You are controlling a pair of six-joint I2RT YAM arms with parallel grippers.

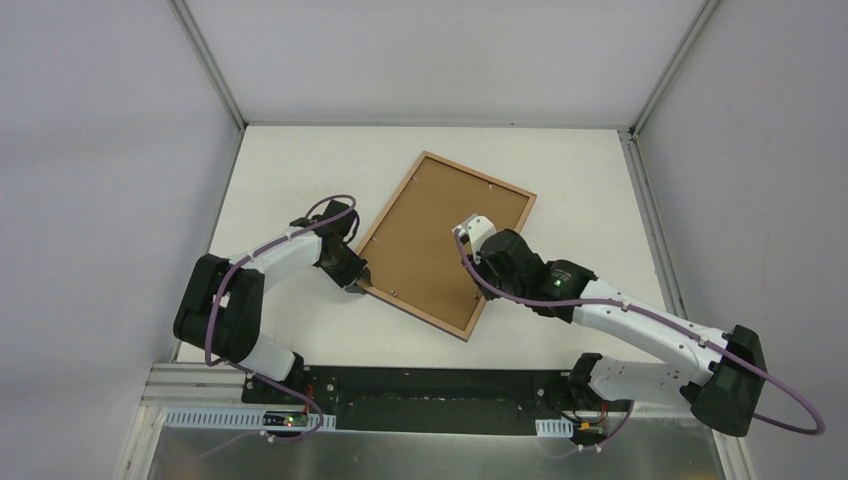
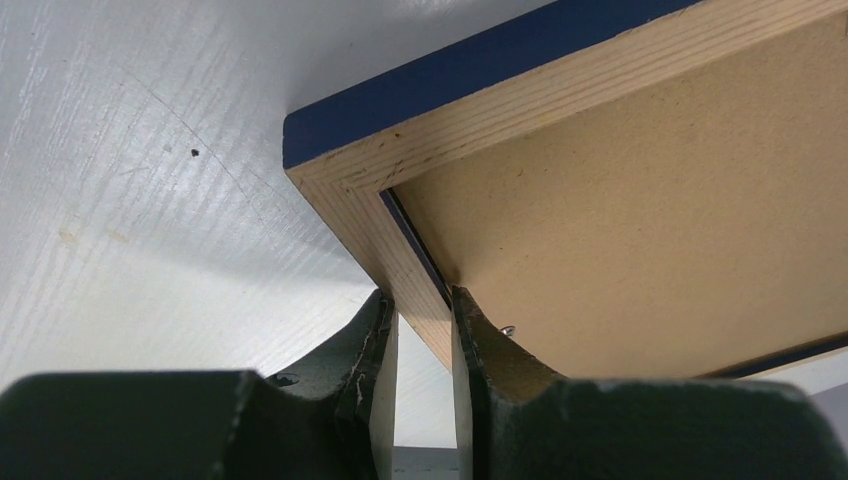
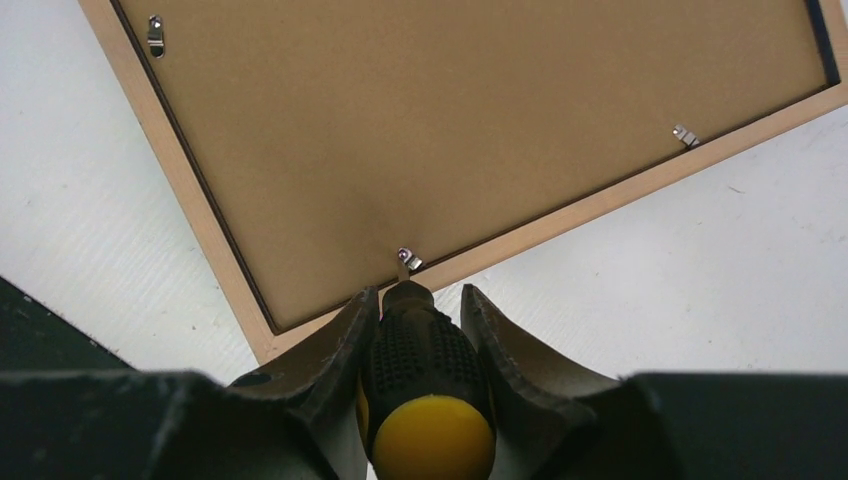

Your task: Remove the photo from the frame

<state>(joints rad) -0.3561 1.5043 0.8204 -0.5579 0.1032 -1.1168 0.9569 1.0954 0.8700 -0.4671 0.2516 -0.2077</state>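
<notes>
The frame (image 1: 480, 177) is recorded lying back-up on the table (image 1: 290, 170), with its brown backing panel (image 1: 440, 240) uppermost. Its long axis is set diagonally to the table edges, one short end far from the arm bases and one near them. The photo is not seen in any view. It is judged to lie under the panel, face down.

The left tool (image 2: 422, 300) is pressed together on the frame's wooden rim close to the near-left corner, one finger outside the rim and the other on the panel side. The frame is judged to be steadied by this.

The right tool (image 3: 420, 295) is pinched on a screwdriver (image 3: 420, 355) with a black ribbed handle and a yellow cap. The screwdriver's long axis is aimed across the rim toward the panel. A metal tab (image 3: 407, 262) lies straight ahead of its tip, but contact cannot be confirmed. The right arm is the nearer to this tab, and the left tool is well apart from it.

Step judged in hand: the tab is to be turned away from the rim so that the panel can be lifted.

Counts:
- Frame: one.
- Panel: one.
- Screwdriver: one.
- Tools: two.
- Photo: none visible.
- Tabs: three in the right wrist view, namely one at the tip, one further along the same rim side, and one on the adjoining side.
</notes>
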